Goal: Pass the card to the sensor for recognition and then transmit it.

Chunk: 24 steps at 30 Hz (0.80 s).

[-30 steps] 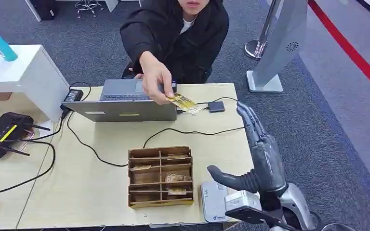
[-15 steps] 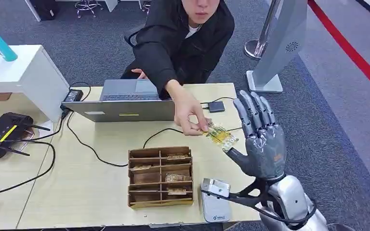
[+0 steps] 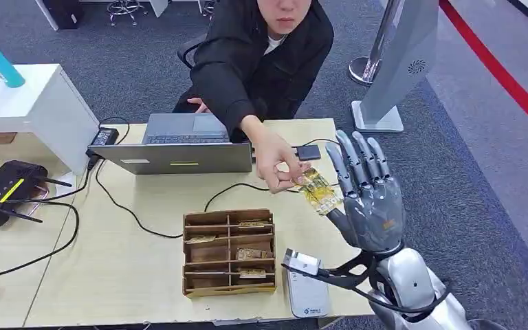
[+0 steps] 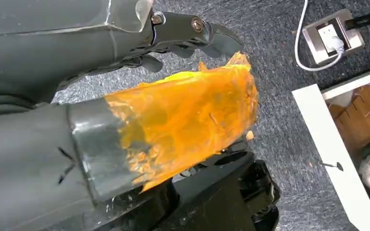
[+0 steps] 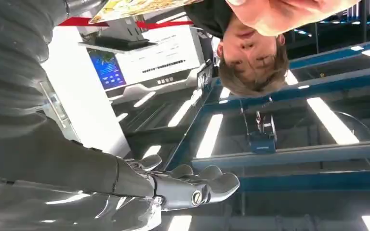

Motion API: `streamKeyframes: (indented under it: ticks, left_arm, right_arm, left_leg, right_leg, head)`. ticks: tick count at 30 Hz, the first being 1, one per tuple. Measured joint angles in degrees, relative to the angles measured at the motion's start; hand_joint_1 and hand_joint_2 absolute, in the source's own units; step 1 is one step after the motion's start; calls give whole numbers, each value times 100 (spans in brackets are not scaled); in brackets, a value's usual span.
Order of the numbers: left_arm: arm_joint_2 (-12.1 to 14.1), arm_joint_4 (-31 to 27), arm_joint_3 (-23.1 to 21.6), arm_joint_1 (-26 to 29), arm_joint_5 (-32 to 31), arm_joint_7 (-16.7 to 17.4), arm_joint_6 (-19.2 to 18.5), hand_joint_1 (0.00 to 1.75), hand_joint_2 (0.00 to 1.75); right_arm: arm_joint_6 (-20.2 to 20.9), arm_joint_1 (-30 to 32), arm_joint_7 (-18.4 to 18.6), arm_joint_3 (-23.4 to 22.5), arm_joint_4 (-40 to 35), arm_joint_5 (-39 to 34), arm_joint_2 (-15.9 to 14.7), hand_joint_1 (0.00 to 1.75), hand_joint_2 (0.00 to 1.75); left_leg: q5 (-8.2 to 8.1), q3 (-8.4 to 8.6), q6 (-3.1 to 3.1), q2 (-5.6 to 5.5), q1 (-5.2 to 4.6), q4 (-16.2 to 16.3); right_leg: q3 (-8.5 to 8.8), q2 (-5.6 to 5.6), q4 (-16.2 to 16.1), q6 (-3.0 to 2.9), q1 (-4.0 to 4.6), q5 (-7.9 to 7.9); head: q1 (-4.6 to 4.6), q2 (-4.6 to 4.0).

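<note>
The right hand (image 3: 371, 203) stands upright beside the wooden organizer (image 3: 229, 252), on the side away from the router, its palm turned toward the person (image 3: 265, 58) and its fingers spread and straight — it holds nothing yet. The card (image 3: 318, 192), yellow and patterned, is pinched in the person's hand (image 3: 275, 161), and its far end reaches right up to the robot's palm, at the base of the fingers; whether it already touches the palm I cannot tell. From the organizer the card lies up and toward the right hand, above the table (image 3: 144, 227). Its long axis slants from the person's fingers down toward the robot's palm, so it comes in end-first across the hand, between the thumb and the fingers.

The right hand is plainly the nearer of the 2. The left hand (image 4: 139, 130) hangs over grey carpet away from the table, its thumb wrapped in orange tape, and I cannot tell how its fingers are set.

The white card reader (image 3: 307, 292) lies on the table just beside the organizer, below the right wrist — likely the sensor the card must visit once gripped.
</note>
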Motion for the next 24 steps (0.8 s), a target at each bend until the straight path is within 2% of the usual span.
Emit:
streamKeyframes:
  ticks: [12, 13, 14, 15, 16, 17, 18, 19, 21, 24]
  left_arm:
    - [2, 0, 0, 2, -2, 2, 26, 0, 0]
    - [2, 0, 0, 2, -2, 2, 26, 0, 0]
    - [2, 0, 0, 2, -2, 7, 26, 0, 0]
    - [2, 0, 0, 2, -2, 20, 26, 0, 0]
    - [2, 0, 0, 3, -4, 20, 26, 0, 0]
    - [2, 0, 0, 3, -4, 20, 26, 0, 0]
    - [2, 0, 0, 3, -4, 20, 26, 0, 0]
    - [2, 0, 0, 3, -6, 20, 26, 0, 0]
    - [2, 0, 0, 3, -20, 20, 26, 0, 0]
    - [2, 0, 0, 3, -20, 20, 26, 0, 0]
  right_arm:
    - [-109, -12, 7, 33, 61, -74, 0, 0, 175]
    - [-120, -10, 2, 33, 61, -103, -2, 9, 175]
    - [-129, -7, 2, 33, 61, -107, -4, 9, 175]
    - [-142, -4, -4, 33, 61, -116, -9, 61, 175]
    - [-151, 1, -13, 33, 61, -136, -9, 141, 175]
    - [-164, 7, -35, 33, 61, -164, -11, 143, 175]
    - [-170, 14, -44, 33, 61, -168, -11, 162, 175]
    - [-177, 17, -48, 33, 61, -173, -11, 168, 175]
    - [-177, 23, -63, 33, 61, -197, -11, 175, 175]
    - [-179, 30, -83, 33, 61, -219, -11, 175, 175]
  left_leg:
    - [0, 0, 0, 0, 0, 0]
    - [0, 0, 0, 0, 0, 0]
    - [0, 0, 0, 0, 0, 0]
    - [0, 0, 0, 0, 0, 0]
    - [0, 0, 0, 0, 0, 0]
    - [0, 0, 0, 0, 0, 0]
    - [0, 0, 0, 0, 0, 0]
    - [0, 0, 0, 0, 0, 0]
    - [0, 0, 0, 0, 0, 0]
    - [0, 0, 0, 0, 0, 0]
  right_leg:
    - [-1, 0, 0, 0, 0, 0]
    - [-1, 0, 0, 0, 0, 0]
    - [-1, 0, 0, 0, 0, 0]
    - [-1, 0, 0, 0, 0, 0]
    - [-1, 0, 0, 0, 0, 0]
    - [-1, 0, 0, 0, 0, 0]
    - [-1, 0, 0, 0, 0, 0]
    - [-1, 0, 0, 0, 0, 0]
    - [-1, 0, 0, 0, 0, 0]
    - [-1, 0, 0, 0, 0, 0]
  head:
    - [0, 0]
    - [0, 0]
    - [0, 0]
    - [0, 0]
    - [0, 0]
    - [0, 0]
    - [0, 0]
    - [0, 0]
    - [0, 0]
    - [0, 0]
